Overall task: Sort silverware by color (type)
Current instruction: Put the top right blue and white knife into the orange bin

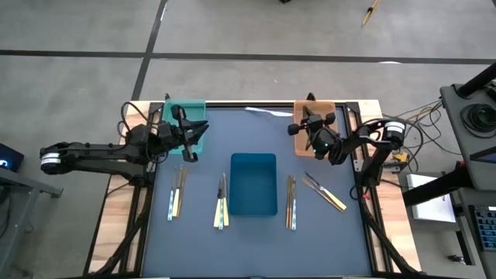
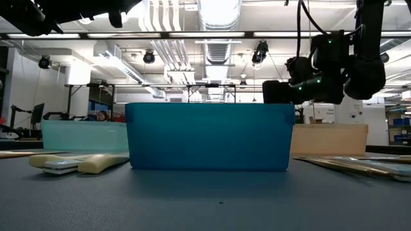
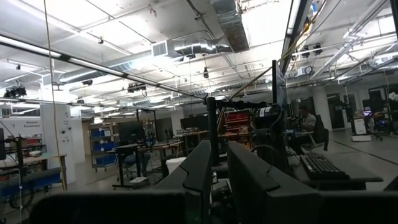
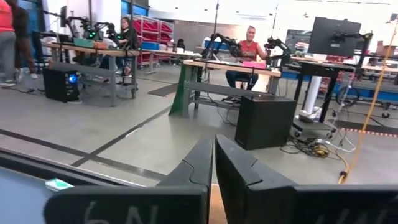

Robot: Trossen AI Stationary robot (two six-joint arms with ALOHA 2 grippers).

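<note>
The silverware lies flat on the dark mat in four small groups: one at the left (image 1: 177,194), two flanking the blue tray (image 1: 222,203) (image 1: 291,203), and a slanted one at the right (image 1: 325,192). Cream handles (image 2: 83,163) show in the low view. My left gripper (image 1: 194,130) hangs over the teal tray (image 1: 203,108), its fingers (image 3: 205,168) nearly together with nothing between them. My right gripper (image 1: 310,120) hangs over the orange tray (image 1: 298,143), shut and with nothing in it (image 4: 213,165). The right one points past the table's far edge, the left one towards the table's right side.
The blue tray (image 1: 253,184) stands in the middle of the mat, the teal and orange trays at the far corners. In the low view the right arm (image 2: 321,70) hangs above the orange tray (image 2: 331,138). People sit at desks in the room behind.
</note>
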